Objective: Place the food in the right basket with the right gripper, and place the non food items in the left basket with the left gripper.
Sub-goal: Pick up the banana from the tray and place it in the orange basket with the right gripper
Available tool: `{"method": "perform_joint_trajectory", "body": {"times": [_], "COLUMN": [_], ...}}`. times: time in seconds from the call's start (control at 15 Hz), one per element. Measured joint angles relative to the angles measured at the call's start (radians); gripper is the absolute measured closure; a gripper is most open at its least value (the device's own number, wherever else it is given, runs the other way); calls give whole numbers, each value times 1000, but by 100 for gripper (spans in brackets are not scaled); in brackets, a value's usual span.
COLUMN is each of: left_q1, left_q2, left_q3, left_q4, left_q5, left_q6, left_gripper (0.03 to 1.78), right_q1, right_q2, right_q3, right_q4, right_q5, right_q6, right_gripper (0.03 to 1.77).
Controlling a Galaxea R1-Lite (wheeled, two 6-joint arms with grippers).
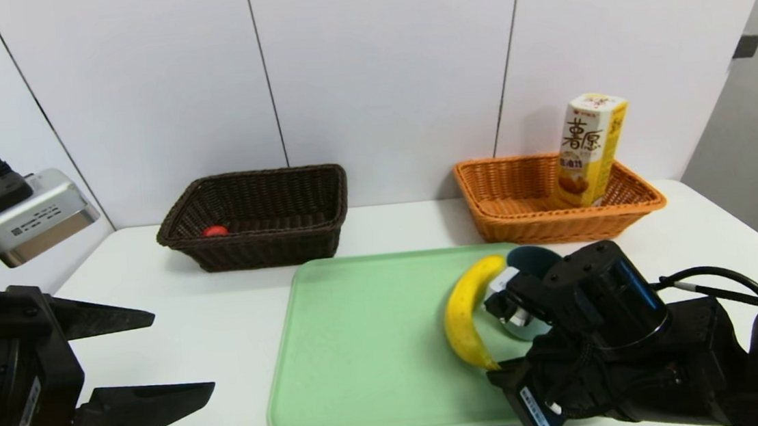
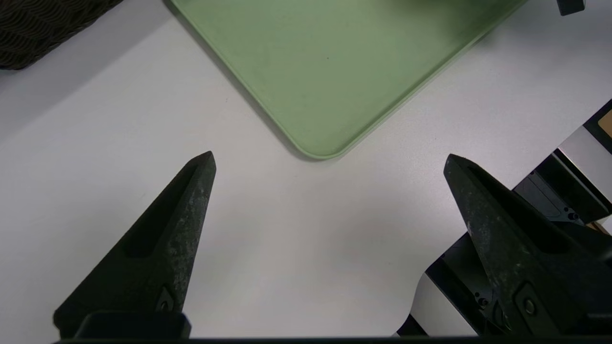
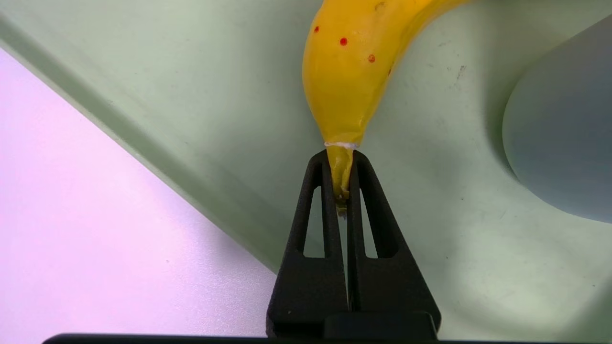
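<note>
The banana (image 1: 465, 315) lies on the green tray (image 1: 364, 351), toward the tray's 3 o'clock side, curved with its stem end at about 5 o'clock. The right gripper (image 3: 340, 165) is clamped on that stem tip, its two black fingers (image 3: 330, 191) pressed against either side of it. Just beside the banana at 3 o'clock sits the grey-blue cup (image 1: 528, 265), partly hidden by the right arm. At 1 o'clock from the tray the snack box (image 1: 591, 148) stands tilted in the orange basket (image 1: 487, 196). At 11 o'clock the dark brown basket (image 1: 323, 197) holds a small red item (image 1: 214, 231) near its left end. The left gripper (image 2: 330, 160) hangs over the bare white table (image 1: 176, 327) at the tray's 8 o'clock, jaws spread wide and holding nothing, well apart from the tray's near corner.
</note>
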State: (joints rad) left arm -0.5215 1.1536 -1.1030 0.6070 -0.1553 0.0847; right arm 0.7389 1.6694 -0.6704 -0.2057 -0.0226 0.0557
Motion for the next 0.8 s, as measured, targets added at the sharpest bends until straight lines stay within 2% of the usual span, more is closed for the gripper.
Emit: {"method": "perform_joint_trajectory", "body": {"times": [0.27,0.53,0.8], "left_q1": [0,0,0], "left_q2": [-4,-6,-11], "left_q3": [6,12,18], "left_q4": [0,0,0], "left_q5": [-1,-1,-1], "left_q6": [0,0,0], "left_gripper": [12,12,12], "right_q1": [0,2,1], "right_q2": [-63,-135,-195], "right_q3": [0,4,7], "right_q4": [4,6,4], "right_q5": [15,86,92], "right_q6": [-23,-37,-73], "right_gripper": [171,171,171]}}
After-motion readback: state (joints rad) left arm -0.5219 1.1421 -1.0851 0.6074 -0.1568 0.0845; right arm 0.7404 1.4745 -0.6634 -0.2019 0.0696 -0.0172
